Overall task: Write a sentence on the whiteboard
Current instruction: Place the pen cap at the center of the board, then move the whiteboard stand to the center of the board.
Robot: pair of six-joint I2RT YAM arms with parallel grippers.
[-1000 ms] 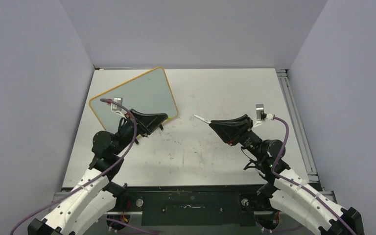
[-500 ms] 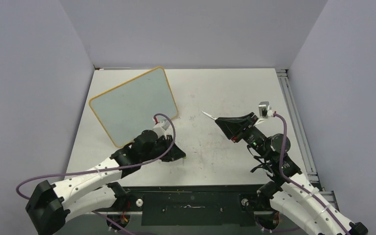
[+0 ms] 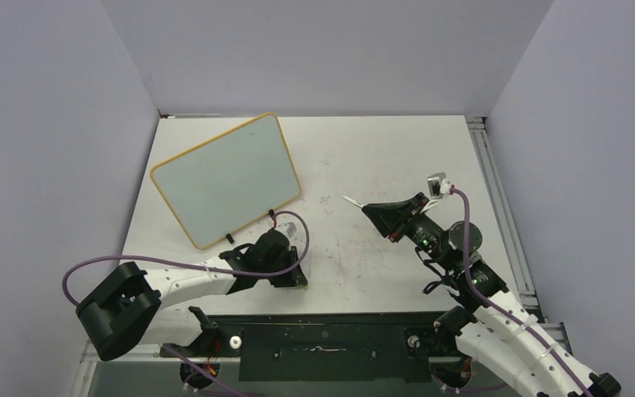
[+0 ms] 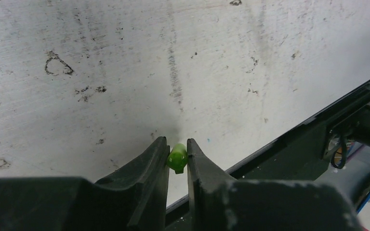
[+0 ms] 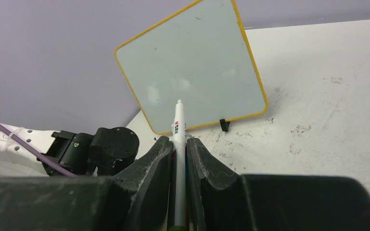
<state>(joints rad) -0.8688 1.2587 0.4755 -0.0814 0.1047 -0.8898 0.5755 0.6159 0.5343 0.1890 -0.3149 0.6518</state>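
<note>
The whiteboard (image 3: 227, 178) lies at the far left of the table, pale grey with an orange-yellow frame; its face is blank and no green sentence shows on it. It also shows in the right wrist view (image 5: 192, 62). My left gripper (image 3: 296, 278) is low near the table's front edge, shut on a small green marker cap (image 4: 177, 158) between its fingertips (image 4: 161, 144). My right gripper (image 3: 370, 209) is right of centre, above the table, shut on a white marker (image 5: 178, 127) whose tip (image 3: 349, 200) points toward the board.
Two black clip feet (image 3: 229, 237) sit on the board's near edge. The white tabletop (image 3: 380, 157) carries dark scuff marks. A black rail (image 4: 318, 127) runs along the table's front edge just beyond my left gripper. Grey walls close in the left, back and right.
My left arm has swung away from the whiteboard's near edge, back and right, down to the table's front edge. My right gripper has shifted slightly right with the marker.
</note>
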